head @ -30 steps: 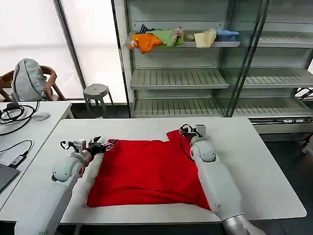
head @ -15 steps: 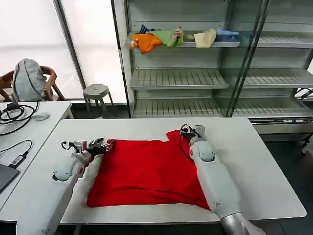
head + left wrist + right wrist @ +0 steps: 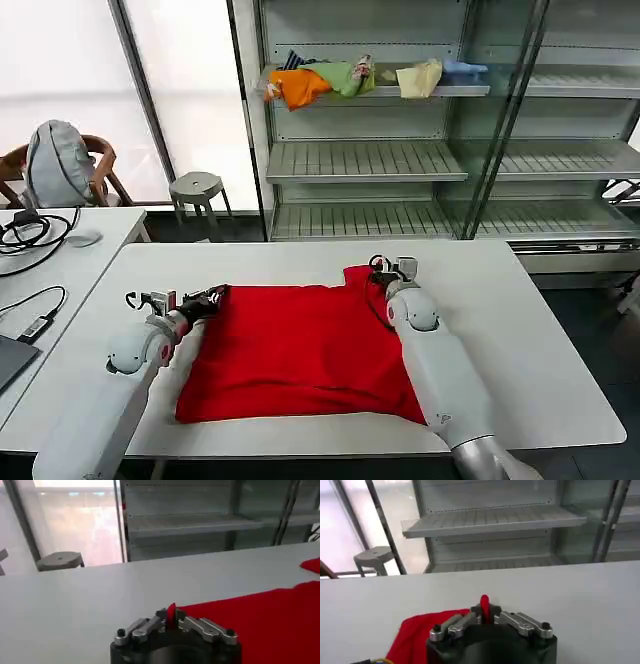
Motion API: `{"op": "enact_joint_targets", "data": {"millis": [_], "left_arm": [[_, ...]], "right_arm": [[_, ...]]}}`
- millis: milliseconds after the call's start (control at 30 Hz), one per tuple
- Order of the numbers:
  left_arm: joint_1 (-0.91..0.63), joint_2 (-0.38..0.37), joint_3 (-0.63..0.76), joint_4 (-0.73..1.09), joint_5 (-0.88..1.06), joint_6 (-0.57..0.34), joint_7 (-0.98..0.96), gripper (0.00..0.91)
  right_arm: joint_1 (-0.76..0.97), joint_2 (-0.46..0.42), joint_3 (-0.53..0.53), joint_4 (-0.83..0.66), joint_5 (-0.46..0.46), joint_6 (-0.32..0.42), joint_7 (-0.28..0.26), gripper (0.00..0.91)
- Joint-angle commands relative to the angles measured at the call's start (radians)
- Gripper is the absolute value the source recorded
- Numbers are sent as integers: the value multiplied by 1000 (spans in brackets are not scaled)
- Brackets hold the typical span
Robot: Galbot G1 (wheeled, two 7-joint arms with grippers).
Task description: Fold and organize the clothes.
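**Both end effectors pinch the far corners of the red T-shirt**

The red T-shirt (image 3: 300, 350) lies spread on the white desk (image 3: 540, 340), near the middle and closer to the front edge. The left end effector (image 3: 212, 297) is at the shirt's far left corner, its fingers pressed together on a small fold of the red cloth. The right end effector (image 3: 378, 272) is at the far right corner, and it also pinches a bit of the cloth between its fingers.

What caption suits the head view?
Both claws, left and right, pinch the red T-shirt on the white table.
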Motion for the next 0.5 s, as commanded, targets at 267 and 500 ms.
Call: {"op": "enact_joint_targets", "data": {"millis": [267, 500], "left_arm": [[92, 20, -57, -156, -95, -14, 0, 20], [242, 35, -136, -299, -102, -16, 1, 20]], "right_arm": [[-167, -98, -13, 390, 88, -27, 19, 0], [-308, -178, 1, 607, 132, -47, 31, 0]]}}
